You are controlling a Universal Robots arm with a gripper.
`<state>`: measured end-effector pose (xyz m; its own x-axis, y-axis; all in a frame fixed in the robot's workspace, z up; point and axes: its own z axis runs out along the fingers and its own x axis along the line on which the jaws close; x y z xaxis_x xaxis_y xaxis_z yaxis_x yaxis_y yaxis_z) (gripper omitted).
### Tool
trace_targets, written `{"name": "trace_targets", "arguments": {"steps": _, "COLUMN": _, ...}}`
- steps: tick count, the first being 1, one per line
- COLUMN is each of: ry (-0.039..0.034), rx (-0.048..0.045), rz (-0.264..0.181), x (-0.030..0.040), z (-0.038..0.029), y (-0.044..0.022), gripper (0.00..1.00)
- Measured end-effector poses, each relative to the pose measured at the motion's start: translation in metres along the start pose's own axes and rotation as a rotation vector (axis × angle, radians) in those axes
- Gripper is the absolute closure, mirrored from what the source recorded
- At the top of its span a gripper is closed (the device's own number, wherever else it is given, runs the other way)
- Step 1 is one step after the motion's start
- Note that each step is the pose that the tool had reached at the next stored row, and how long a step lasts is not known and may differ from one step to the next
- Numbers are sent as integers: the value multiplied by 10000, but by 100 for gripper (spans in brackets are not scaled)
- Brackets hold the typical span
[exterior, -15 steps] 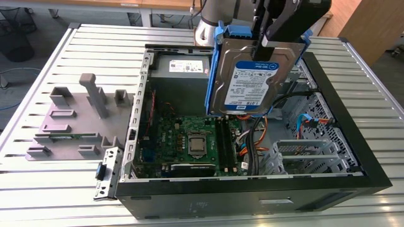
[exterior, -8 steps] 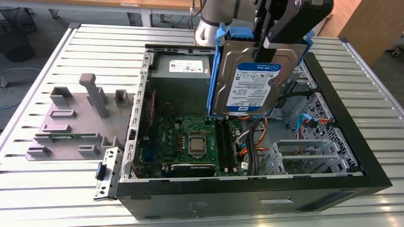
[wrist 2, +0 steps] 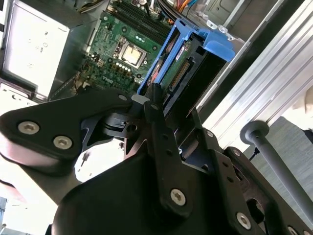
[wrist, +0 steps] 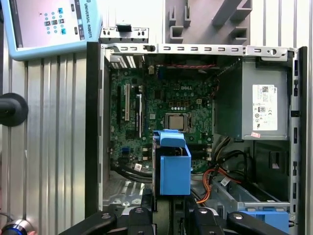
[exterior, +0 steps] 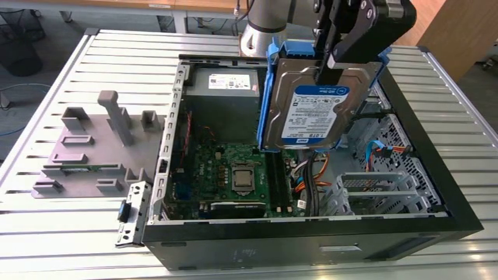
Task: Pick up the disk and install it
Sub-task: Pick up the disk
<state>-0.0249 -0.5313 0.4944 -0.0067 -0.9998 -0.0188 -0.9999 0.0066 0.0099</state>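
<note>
At the near edge of the exterior view, the slatted metal table (exterior: 70, 233) carries an open computer case (exterior: 311, 239) with its black front wall nearest the camera. Just behind that wall, toward the exterior view's right, sits a silver drive cage (exterior: 374, 186); orange and blue cables (exterior: 315, 175) run between it and the green motherboard (exterior: 225, 163). The processor socket (exterior: 242, 178) is exposed on the board. On the exterior view's left, beside the case, lies a grey fixture (exterior: 93, 146) with upright posts. Above the case interior, over the cables and the board's right edge, hangs the disk (exterior: 315, 114), on edge and slightly tilted, label facing the camera, blue carrier frame along its sides, clear of the case floor. The gripper (exterior: 336, 65) clamps the disk at its top end, black fingers (exterior: 327, 55) pressed on its faces. In the second wrist view one finger lies along each side of the blue frame. Farther back, the grey power supply (exterior: 221, 87) fills the far corner of the case. Behind it rises the arm (exterior: 260, 29).
</note>
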Motion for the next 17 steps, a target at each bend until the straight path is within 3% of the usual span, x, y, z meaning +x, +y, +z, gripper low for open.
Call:
{"name": "trace_targets", "arguments": {"steps": 9, "ry": 1, "rx": 3, "rz": 120, "x": 79, "z": 11, "y": -13, "gripper": 65}}
{"name": "trace_targets", "arguments": {"steps": 17, "ry": -1, "rx": 3, "rz": 198, "x": 135, "z": 14, "y": -106, "gripper": 65}}
